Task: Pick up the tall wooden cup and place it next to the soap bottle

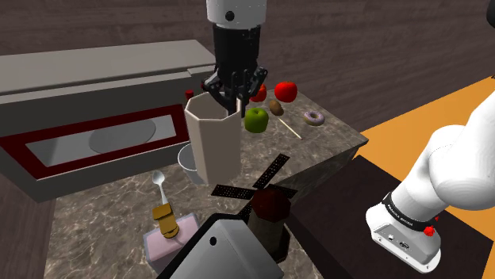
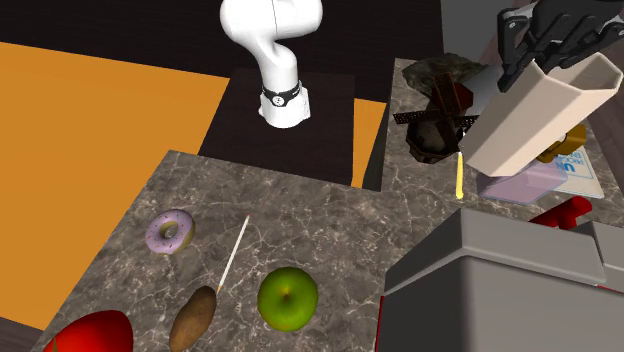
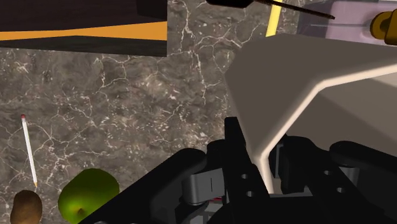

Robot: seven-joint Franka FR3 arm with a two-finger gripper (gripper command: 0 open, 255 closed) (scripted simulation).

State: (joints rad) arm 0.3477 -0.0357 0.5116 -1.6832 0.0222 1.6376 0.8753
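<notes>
Counter (image 2: 330, 220), marbled, bears a donut (image 2: 170, 231), stick (image 2: 233, 255), brown fruit (image 2: 195, 318), green apple (image 2: 288, 298) and red fruit (image 2: 95, 335). Grey box (image 2: 500, 290) stands lower right. Gripper (image 2: 545, 60) clasps the rim of a tilted beige cup (image 2: 545, 120), which partly covers the lilac soap bottle (image 2: 525, 187). Dark windmill (image 2: 437, 125) is beside.

No text here reads outright. The black band (image 1: 406, 212) on the arm's link near the stand carries a line of small white lettering, but you cannot make out its characters in either exterior view. The blue-and-white panel (image 2: 580, 170) on the tabletop just beside the soap bottle (image 2: 520, 187) shows blue marks, possibly letters. They are partly hidden and cannot be read.
</notes>
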